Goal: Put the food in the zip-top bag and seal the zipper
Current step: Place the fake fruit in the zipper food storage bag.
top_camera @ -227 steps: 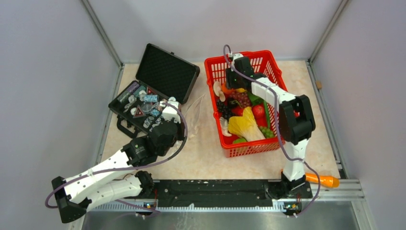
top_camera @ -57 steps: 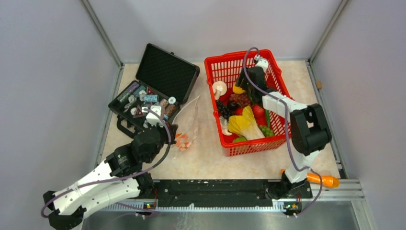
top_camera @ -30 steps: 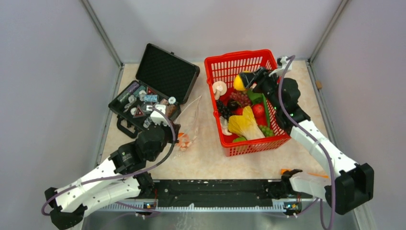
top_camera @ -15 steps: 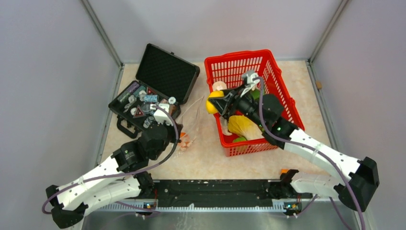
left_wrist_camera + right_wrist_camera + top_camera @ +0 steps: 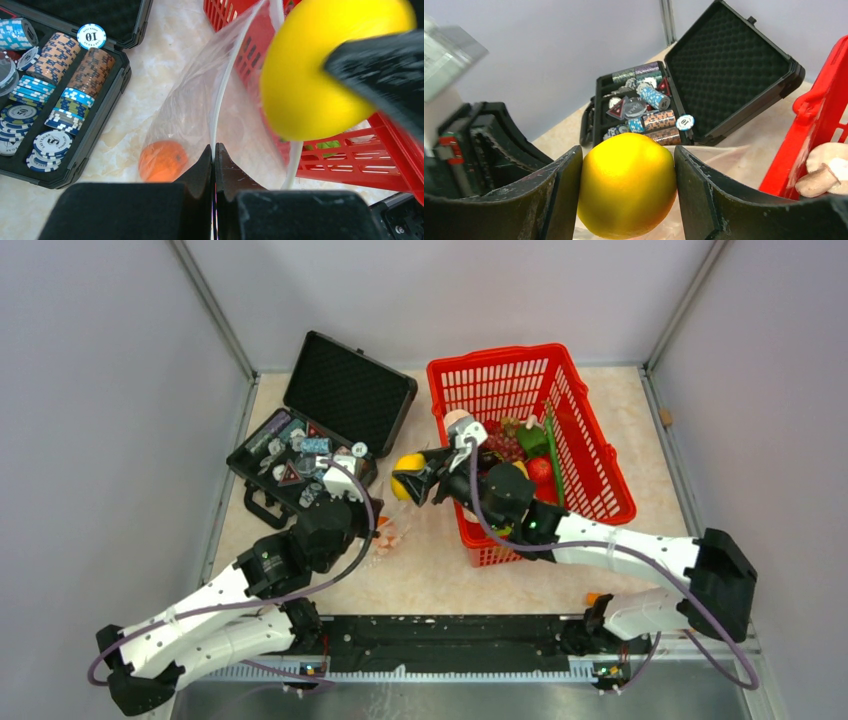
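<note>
My left gripper is shut on the zipper, the whitish strip along the mouth of the clear zip-top bag, and holds that edge up. An orange lies inside the bag on the table. A yellow lemon is gripped between the fingers of my right gripper. In the top view the lemon hangs over the bag, just left of the basket. More food, such as a mushroom and grapes, stays in the basket.
The red mesh basket stands right of the bag. An open black case with poker chips lies to the left, close to the bag. An orange carrot-like piece lies near the right arm's base.
My right arm has carried the lemon out of the basket and leftward to above the bag's mouth. The left gripper has kept its hold on the bag edge.
</note>
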Robot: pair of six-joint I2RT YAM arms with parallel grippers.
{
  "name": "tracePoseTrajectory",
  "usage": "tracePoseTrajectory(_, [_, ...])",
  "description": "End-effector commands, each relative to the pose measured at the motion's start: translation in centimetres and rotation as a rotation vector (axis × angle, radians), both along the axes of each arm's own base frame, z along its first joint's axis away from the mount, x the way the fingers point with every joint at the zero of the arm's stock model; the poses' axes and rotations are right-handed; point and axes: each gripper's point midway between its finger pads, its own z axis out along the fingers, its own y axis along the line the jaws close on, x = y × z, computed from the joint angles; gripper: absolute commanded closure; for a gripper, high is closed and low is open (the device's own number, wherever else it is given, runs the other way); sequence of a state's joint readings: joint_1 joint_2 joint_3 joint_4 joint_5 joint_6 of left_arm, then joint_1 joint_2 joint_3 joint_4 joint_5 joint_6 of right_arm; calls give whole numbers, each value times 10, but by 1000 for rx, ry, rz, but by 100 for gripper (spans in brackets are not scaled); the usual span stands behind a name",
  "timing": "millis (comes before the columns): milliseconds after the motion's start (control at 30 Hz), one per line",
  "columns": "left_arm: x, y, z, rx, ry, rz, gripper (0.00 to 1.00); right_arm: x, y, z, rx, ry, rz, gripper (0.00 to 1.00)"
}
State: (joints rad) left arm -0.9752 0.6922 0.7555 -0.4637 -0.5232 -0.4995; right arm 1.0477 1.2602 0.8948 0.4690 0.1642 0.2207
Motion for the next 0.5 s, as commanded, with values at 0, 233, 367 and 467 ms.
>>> tracePoseTrajectory(0, [2, -2, 32, -75, -58, 3, 100, 9, 6, 13, 51, -76, -97, 75])
tracePoseTrajectory(233, [1, 2, 29, -71, -57, 12, 100, 14, 13, 8, 25, -87, -103, 75])
tracePoseTrajectory(367, [2, 2, 32, -76, -63, 14, 100, 11, 18, -1, -30, -105, -75, 71])
tracePoseTrajectory(467, [1, 5, 31, -74, -63, 22, 100, 10, 18, -10, -84, -105, -69, 65])
